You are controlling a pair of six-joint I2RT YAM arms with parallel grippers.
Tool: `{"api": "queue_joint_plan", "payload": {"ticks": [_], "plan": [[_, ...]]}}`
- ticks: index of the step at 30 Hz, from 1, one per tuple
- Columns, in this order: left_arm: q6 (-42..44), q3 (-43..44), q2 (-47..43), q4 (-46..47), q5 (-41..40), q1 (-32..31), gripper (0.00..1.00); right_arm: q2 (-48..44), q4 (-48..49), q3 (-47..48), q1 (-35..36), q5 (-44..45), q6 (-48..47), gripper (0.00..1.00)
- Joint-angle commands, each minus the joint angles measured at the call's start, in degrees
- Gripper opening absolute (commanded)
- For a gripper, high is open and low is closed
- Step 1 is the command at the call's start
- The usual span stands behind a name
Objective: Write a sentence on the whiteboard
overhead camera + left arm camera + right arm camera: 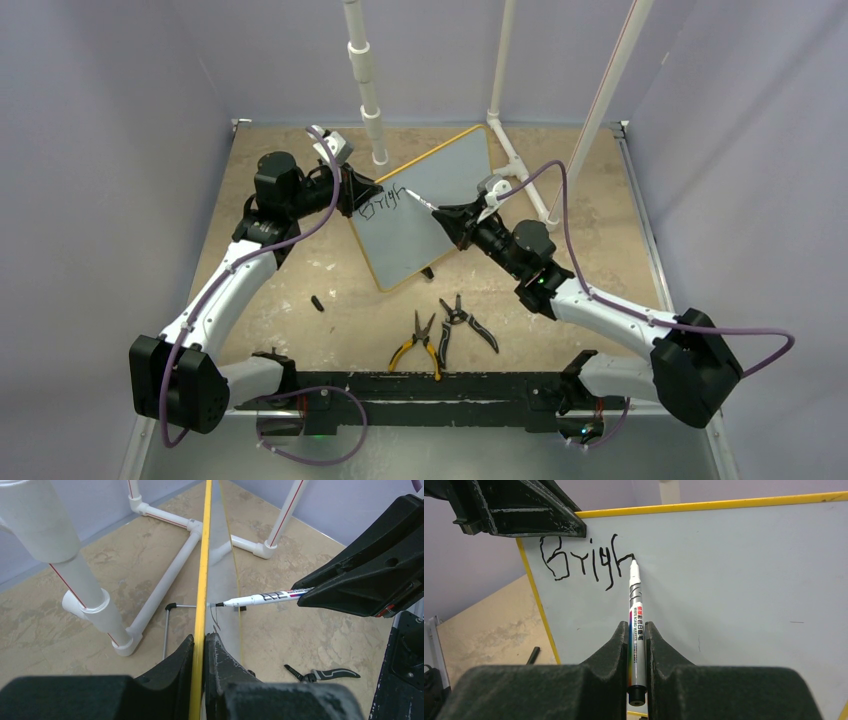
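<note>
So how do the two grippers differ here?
The left gripper is shut on the whiteboard, at its yellow rim; the right gripper is shut on a marker. The left steadies the board; the right holds the marker tip against it, still writing the "h" of "Brigh". Both are closed on something.

White rectangular whiteboard [749,580]: pale grey-white face, thin yellow-orange rim. Black handwritten marker script [584,560] across its upper left. White-barrelled plastic marker pen [636,625]: rainbow stripe down the label, black tip and butt. Mottled tan tabletop [300,330]. Near its front edge, yellow-handled metal pliers [418,340] beside black-and-grey-handled pliers [460,318]. White plastic pipes [170,580] carry thin red lines.
</note>
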Motion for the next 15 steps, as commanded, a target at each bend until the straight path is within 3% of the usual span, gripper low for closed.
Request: {"api": "queue_joint_plan", "payload": {"ticks": [1,15], "plan": [[0.5,-1.2,-0.8,0.6,-2.5,0.2,0.00,-1.0,-2.3,-1.0,-0.2,1.3,0.2,0.00],[0.6,-1.3,-1.0,0.5,-2.7,0.2,0.00,-3.6,-2.9,-2.3,-0.2,0.9,0.6,0.00]]}}
